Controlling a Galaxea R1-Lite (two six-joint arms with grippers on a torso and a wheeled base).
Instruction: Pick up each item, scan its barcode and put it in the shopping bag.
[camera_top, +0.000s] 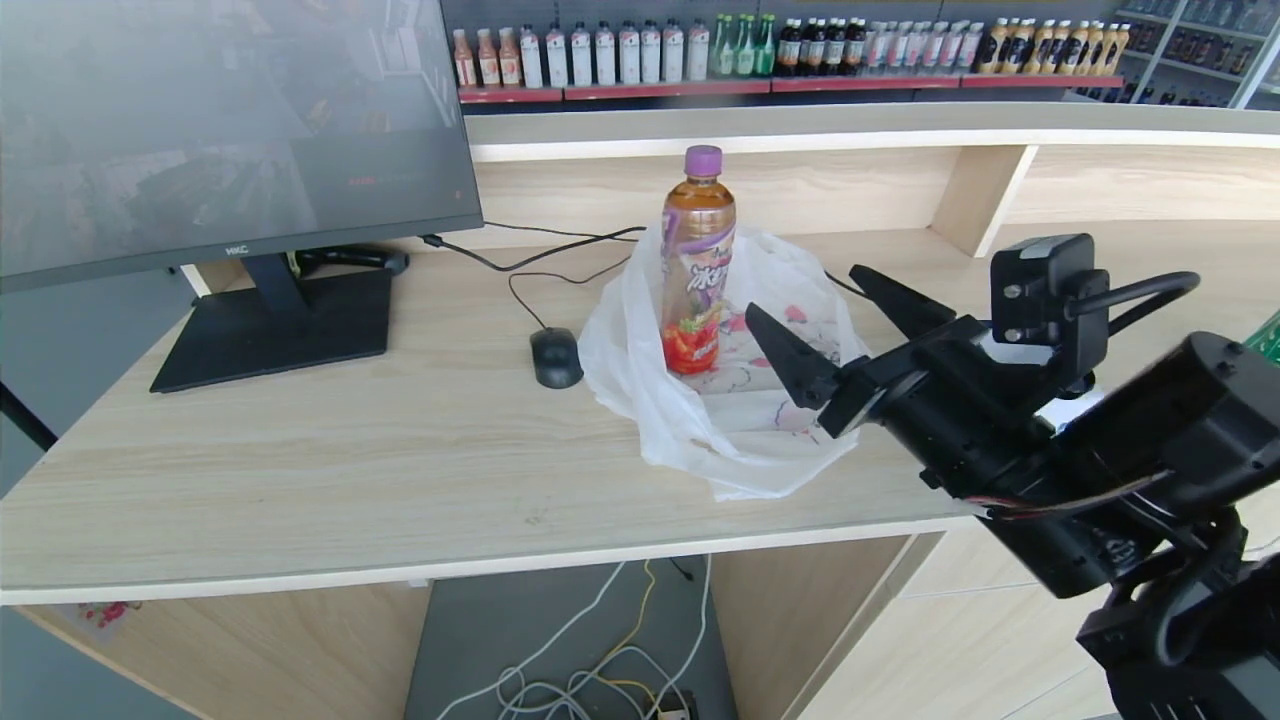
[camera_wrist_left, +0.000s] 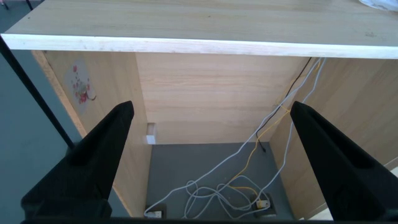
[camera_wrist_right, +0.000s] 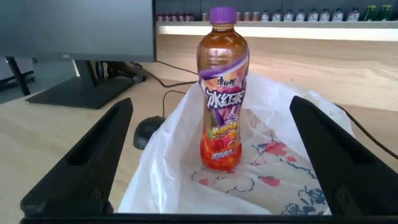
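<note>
The bottle (camera_top: 698, 265) wears a purple, white and red label with printed characters and a purple cap, and it stands upright inside the white shopping bag (camera_top: 640, 400), which lies slumped open on the pale wood counter (camera_top: 300, 470). Just beside the bag sits a black mouse (camera_top: 556, 357); a dark monitor (camera_top: 220, 120) stands farther to the robot's left. Behind the counter a red shelf (camera_top: 700, 88) carries 1 long row of bottles. The right claw (camera_top: 803, 290) hangs spread wide near the bag, holding nothing. The left claw (camera_wrist_left: 211, 109), also spread and bare, faces the recess under the counter, where loose cables (camera_wrist_left: 236, 186) lie
</note>
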